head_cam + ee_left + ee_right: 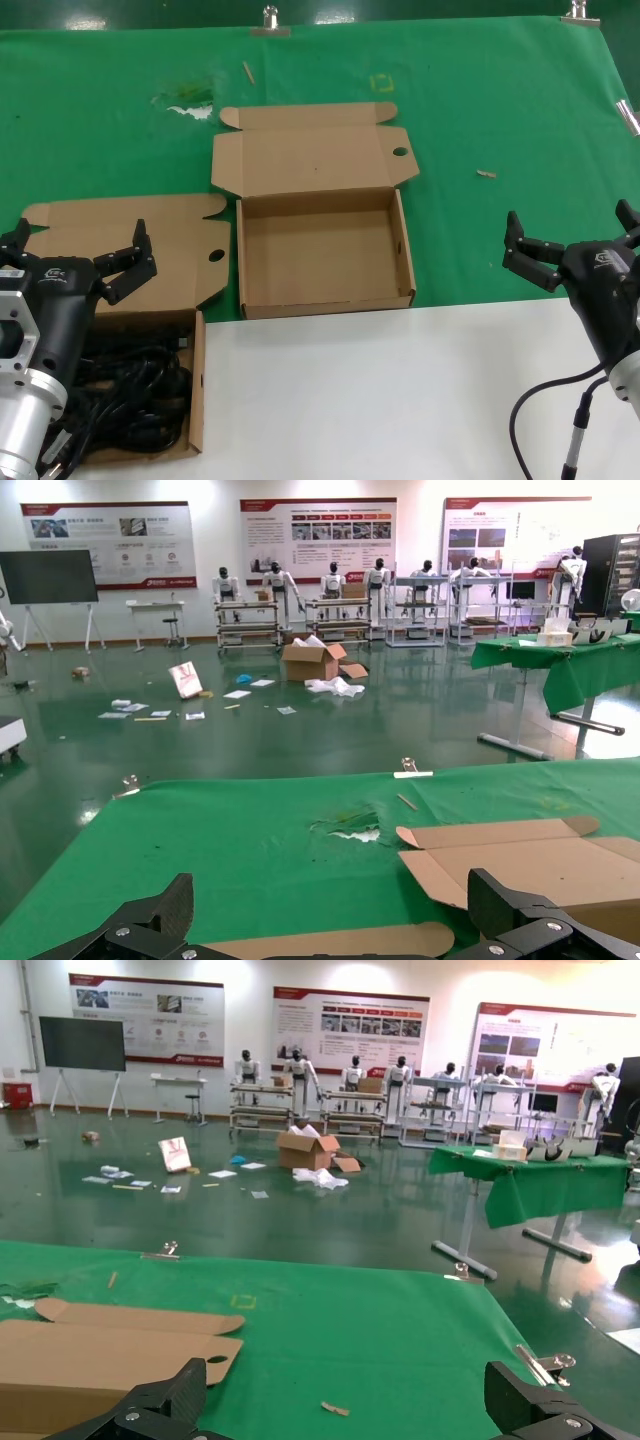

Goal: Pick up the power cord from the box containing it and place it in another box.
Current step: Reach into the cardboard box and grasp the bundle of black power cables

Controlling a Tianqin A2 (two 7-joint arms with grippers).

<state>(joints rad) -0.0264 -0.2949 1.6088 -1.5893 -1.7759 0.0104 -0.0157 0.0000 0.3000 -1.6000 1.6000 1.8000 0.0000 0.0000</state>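
**Presently: cord unpicked, snag risk in source box**

Power cord (135, 385): lies tangled in the box containing it (197, 385), near left. Left hand (75, 255): fingers apart, above that box. Another box (325, 250): open, centre of worktop (400, 390). Right hand (575, 240): spread, idle. Hazard: loops catching, dragging box or extra cable.

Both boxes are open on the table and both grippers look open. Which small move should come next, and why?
Probably lower the open left gripper into the near box, because the black cables lie right below it and nothing is held yet. The other box is empty.
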